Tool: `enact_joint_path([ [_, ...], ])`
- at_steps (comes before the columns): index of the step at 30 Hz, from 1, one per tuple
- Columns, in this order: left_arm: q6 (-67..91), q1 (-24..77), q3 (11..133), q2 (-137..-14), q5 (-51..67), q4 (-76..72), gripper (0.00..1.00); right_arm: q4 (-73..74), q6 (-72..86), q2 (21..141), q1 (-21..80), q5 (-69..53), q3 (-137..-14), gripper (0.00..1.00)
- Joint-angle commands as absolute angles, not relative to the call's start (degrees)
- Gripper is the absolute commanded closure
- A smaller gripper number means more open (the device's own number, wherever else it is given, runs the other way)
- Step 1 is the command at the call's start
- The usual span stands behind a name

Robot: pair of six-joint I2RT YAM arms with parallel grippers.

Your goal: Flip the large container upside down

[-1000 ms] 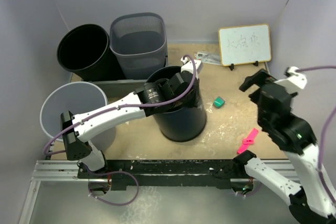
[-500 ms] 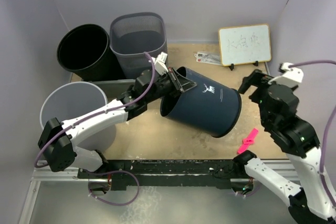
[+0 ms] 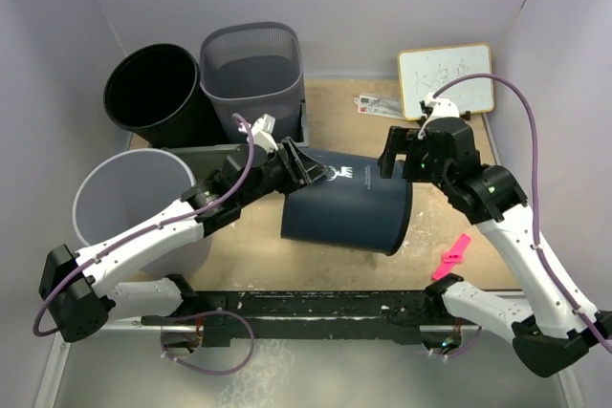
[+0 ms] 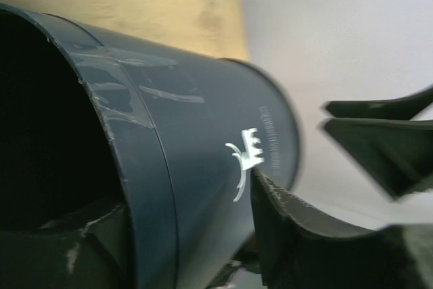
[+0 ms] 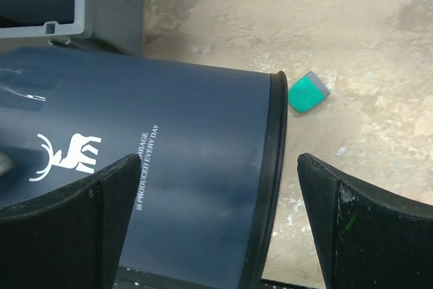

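The dark blue bin (image 3: 349, 207) is being held on its side over the middle of the table (image 3: 335, 112), its long axis running roughly left to right in the top view. Whether its lower flank is touching the surface cannot be told. The left gripper (image 3: 311, 169) is being opened around the wall at the mouth end. In the left wrist view one finger (image 4: 291, 228) is on the outside by the white deer logo (image 4: 245, 160), while the other is lying inside the dark interior. The closed base is being pointed toward the right arm. The right gripper (image 5: 218, 167) is being hung just above that end, jaws spread wide, one over the barrel and one beyond its base, and touching nothing. The coming turn is judged to hinge on this: with the mouth lying left and the base right, the base is being offered to the nearer right arm to lift over as the left wrist rolls.
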State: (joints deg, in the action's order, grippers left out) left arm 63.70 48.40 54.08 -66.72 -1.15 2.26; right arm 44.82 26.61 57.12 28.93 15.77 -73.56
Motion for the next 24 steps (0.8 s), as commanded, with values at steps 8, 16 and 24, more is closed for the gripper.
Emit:
enact_joint_path([
  [8, 56.36, 48.09, 52.11, -66.98, -7.24, 12.38, 0.40, 42.05, 27.28, 56.76, 8.53, -15.95, -67.50, 0.00],
  [16, 54.55, 47.90, 52.58, -68.38, -6.94, 14.09, 0.40, 36.60, 31.35, 54.02, -0.11, -38.06, -58.20, 0.22],
  [24, 52.93, 47.90, 52.92, -70.13, -5.30, 14.15, 0.39, 33.31, 36.26, 52.82, -0.79, -44.96, -55.78, 0.95],
])
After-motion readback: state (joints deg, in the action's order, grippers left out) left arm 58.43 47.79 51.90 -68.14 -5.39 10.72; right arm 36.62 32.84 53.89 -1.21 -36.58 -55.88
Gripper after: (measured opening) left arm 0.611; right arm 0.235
